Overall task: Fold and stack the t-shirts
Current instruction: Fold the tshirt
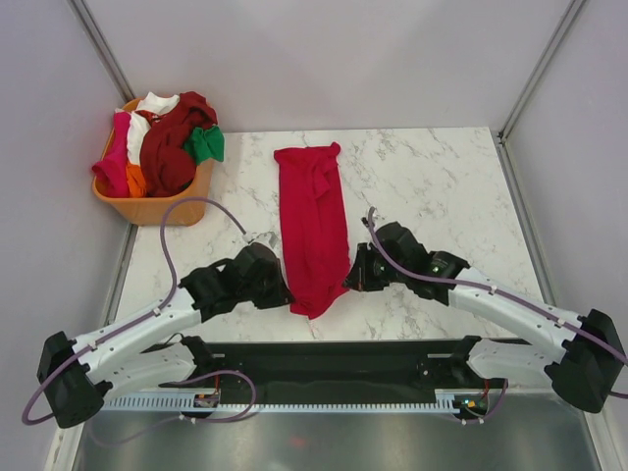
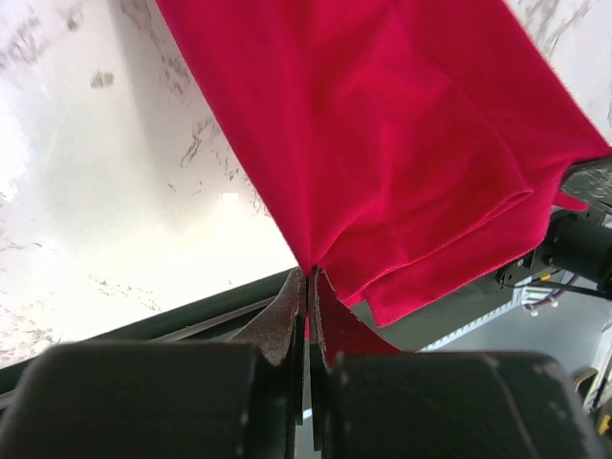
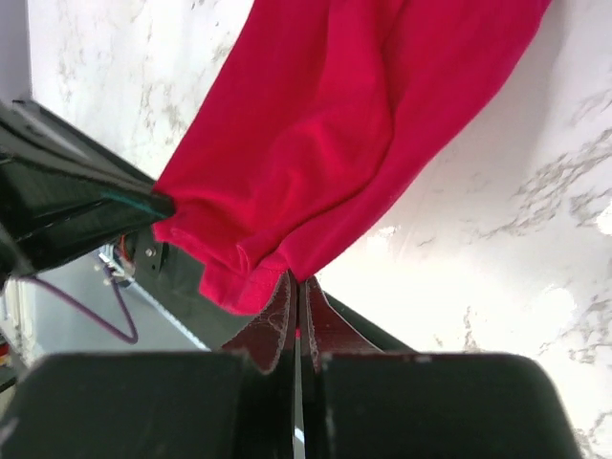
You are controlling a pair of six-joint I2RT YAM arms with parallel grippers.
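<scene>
Crimson t-shirt point(image 1: 312, 231): wrist views alone show left tool point(image 2: 308, 274), right tool point(image 3: 296, 280) pinching.

The top camera looks down from behind the arm bases point(image 1: 64, 378) over the whole bench point(image 1: 422, 177). Each wrist camera sits close behind its jaws; all share the near end of the crimson t-shirt point(image 1: 312, 226).

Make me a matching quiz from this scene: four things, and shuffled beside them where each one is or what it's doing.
1. red shirt
2. basket
3. left hand
4. green shirt

A. far left corner of the table
B. shut on the red shirt's near end
C. lying lengthwise in the middle
D. in the basket, right side

Pairs: 1-C, 2-A, 3-B, 4-D
</scene>
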